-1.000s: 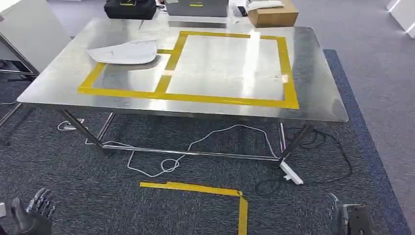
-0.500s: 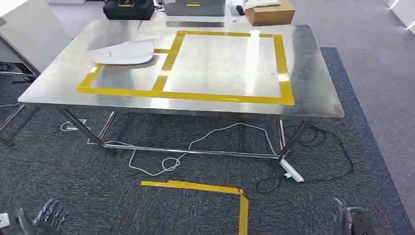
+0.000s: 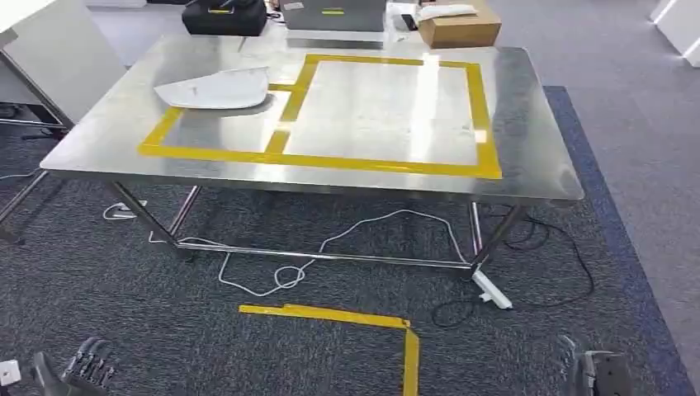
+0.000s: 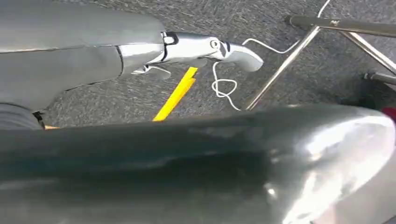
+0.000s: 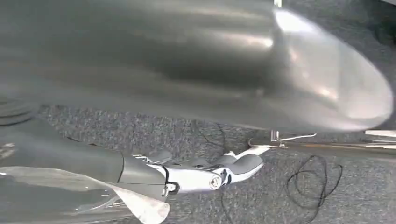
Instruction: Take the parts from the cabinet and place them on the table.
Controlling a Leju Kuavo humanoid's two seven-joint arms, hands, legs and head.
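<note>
**Handling a thin white shell: what the part on the table suggests**

Hanging low at the robot's left side, the left hand [image 3: 81, 370] holds nothing, its fingers loosely apart above the grey carpet [image 3: 124, 280]. Past it, at the far left edge, stands a white unit [image 3: 49, 45]; whether it is the cabinet cannot be told.

One white part [image 3: 216, 88] lies on the steel table [image 3: 528, 177], at the far end of the smaller left bay of the yellow tape outline [image 3: 322, 161], with its tip pointing left past the outline's left edge. The larger right bay holds no part. The part looks like a thin, curved moulded shell that tapers to one end, so it is probably light and fairly stiff, though it may flex at its thin rim. Its smooth face is likely slippery and would slide easily on polished steel. The safest hold seems to be along the thicker, broader end, thumb over the edge and fingers beneath, with the second hand supporting the narrow end.

Behind the table sit a black bag [image 3: 224, 15], a grey case [image 3: 333, 12] and a cardboard box [image 3: 458, 25].

At the right, the right hand [image 3: 596, 375] hangs low too. Its fingers [image 5: 243, 164] lie stretched out, with nothing seen between them.
</note>
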